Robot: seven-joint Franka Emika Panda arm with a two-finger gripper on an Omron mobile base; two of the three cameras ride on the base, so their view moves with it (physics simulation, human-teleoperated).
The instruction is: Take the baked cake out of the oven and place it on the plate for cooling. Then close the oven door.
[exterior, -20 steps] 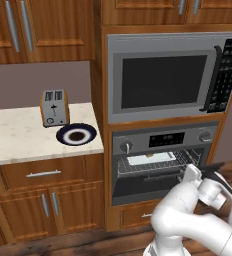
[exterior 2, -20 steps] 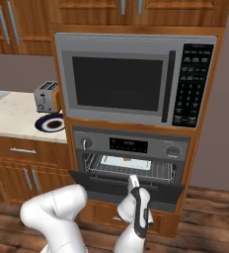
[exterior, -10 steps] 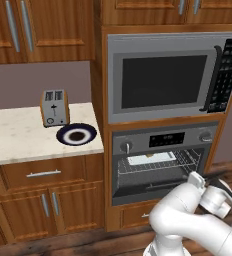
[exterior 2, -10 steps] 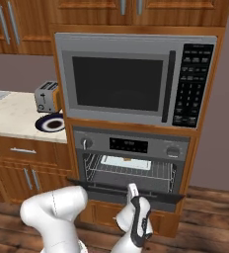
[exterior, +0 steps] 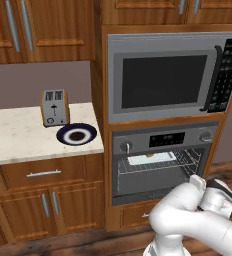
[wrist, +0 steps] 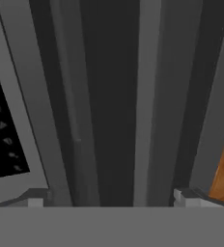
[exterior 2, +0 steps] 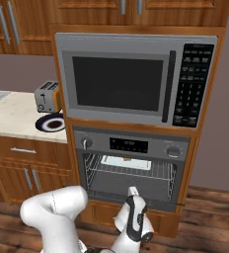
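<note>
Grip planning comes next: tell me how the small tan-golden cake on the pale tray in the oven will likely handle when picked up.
The small tan-golden square cake is probably light, being far smaller than the pale flat baking tray beneath it. It looks blocky, so it should not roll. Being baked, it may crumble under a hard squeeze, though its texture is too small to judge.

One oven (exterior: 160, 165) with its door down holds one pale baking tray (exterior: 151, 158) on wire racks. One microwave (exterior: 170, 75) sits above it. On the surface (exterior: 18, 137) stand one toaster (exterior: 54, 107) and one round plate (exterior: 76, 135). The oven panel carries two round knobs (exterior: 126, 147). One robot arm (exterior: 198, 220) is in view.
</note>
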